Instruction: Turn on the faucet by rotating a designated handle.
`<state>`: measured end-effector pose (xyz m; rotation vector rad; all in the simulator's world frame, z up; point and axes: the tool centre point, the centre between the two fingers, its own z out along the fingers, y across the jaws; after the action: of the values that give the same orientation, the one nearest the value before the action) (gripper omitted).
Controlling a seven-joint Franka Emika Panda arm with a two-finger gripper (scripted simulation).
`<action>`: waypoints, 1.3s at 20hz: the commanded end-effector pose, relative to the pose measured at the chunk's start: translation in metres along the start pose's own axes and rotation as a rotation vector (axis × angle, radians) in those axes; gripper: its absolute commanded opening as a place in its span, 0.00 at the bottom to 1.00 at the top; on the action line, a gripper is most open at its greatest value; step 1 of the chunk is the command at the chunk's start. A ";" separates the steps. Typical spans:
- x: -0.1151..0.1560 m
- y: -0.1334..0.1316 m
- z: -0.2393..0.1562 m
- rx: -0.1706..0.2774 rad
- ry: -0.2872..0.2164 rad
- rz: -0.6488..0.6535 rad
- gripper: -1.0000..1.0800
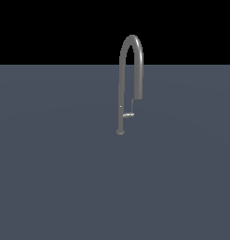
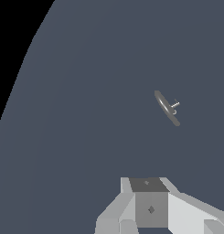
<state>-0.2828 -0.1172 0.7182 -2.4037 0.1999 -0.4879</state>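
Observation:
The faucet is a tall thin grey gooseneck standing on the flat dark grey surface, its thicker spout end hanging down on the exterior view's right. The handle, a short light-grey lever stub, sticks sideways from the lower stem with a thin rod rising from it. Seen from high above in the wrist view, the faucet is a small slanted sliver with the handle poking out beside it. The pale body of my gripper shows, far from the faucet. Its fingertips are in view at the bottom of the wrist view. The arm is absent from the exterior view.
The dark grey surface spreads in all directions around the faucet, with a black background behind it. No other objects show.

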 end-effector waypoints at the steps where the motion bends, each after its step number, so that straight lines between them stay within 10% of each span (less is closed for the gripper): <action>1: 0.011 0.013 -0.013 0.067 -0.006 0.037 0.00; 14: 0.091 0.109 -0.023 0.378 -0.136 0.286 0.00; 26: 0.175 0.206 0.065 0.556 -0.373 0.579 0.00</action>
<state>-0.1155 -0.2806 0.6085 -1.7668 0.4740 0.1080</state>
